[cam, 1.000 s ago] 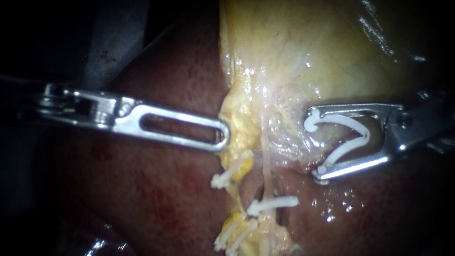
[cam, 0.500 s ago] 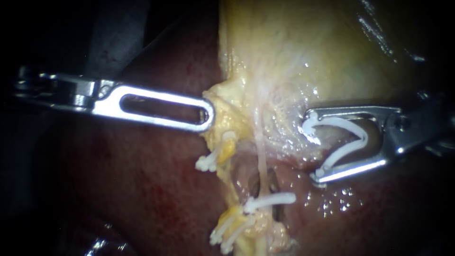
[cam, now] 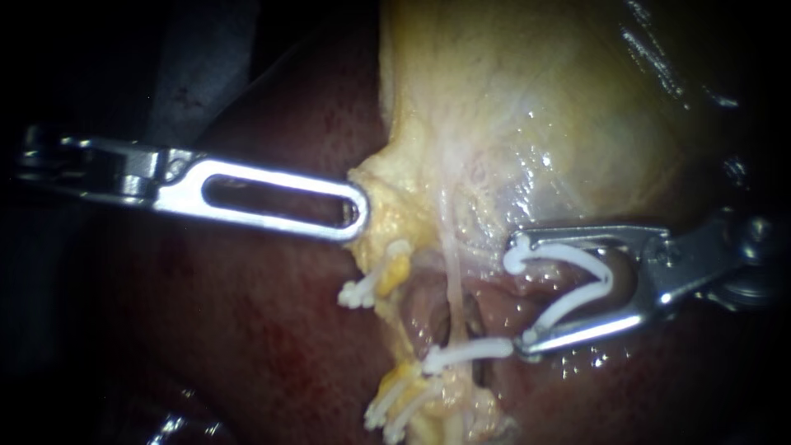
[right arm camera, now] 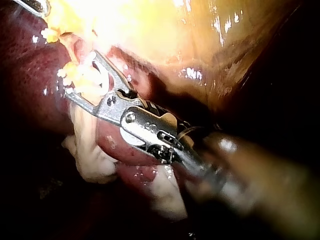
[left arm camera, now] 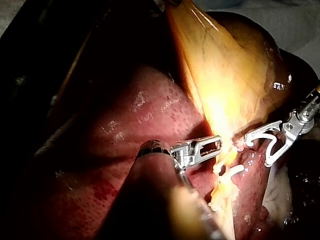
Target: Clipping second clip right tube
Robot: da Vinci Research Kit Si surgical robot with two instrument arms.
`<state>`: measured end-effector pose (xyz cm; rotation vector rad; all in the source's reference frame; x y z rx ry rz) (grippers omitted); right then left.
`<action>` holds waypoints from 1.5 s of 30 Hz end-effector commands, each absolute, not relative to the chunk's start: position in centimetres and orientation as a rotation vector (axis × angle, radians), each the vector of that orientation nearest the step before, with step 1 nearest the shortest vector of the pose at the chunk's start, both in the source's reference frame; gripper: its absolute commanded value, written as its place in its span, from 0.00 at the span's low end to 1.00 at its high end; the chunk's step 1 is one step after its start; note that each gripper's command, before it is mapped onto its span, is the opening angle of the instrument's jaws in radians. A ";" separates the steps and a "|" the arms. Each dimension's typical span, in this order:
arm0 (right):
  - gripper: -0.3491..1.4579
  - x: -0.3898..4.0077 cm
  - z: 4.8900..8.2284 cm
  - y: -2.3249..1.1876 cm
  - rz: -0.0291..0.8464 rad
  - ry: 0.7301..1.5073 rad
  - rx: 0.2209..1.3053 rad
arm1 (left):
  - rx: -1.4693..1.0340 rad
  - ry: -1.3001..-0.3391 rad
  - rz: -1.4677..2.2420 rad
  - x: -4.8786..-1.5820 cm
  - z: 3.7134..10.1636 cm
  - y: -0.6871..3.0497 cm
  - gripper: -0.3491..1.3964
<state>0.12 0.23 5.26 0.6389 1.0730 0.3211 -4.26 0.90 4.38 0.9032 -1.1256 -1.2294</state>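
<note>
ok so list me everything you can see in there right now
liver: one, dark red, beneath everything
gallbladder: one, pale yellow, above the clips
yellow tissue: one fringe, gallbladder's lower edge
tube: one, pale, running down from the gallbladder
closed clips: at least three, white, on tube and fringe
open clip: one, white, beside the tube
left instrument: one, silver, jaws shut on the yellow tissue
right instrument: one, silver, jaws holding the open clip

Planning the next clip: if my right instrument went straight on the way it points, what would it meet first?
Probably the pale tube, just ahead of the right instrument and its loaded clip; depth is unclear.
</note>
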 end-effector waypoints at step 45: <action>0.50 0.40 5.94 -0.01 0.386 0.991 0.747 | 0.917 -1.135 -1.234 -4.25 4.10 0.79 0.00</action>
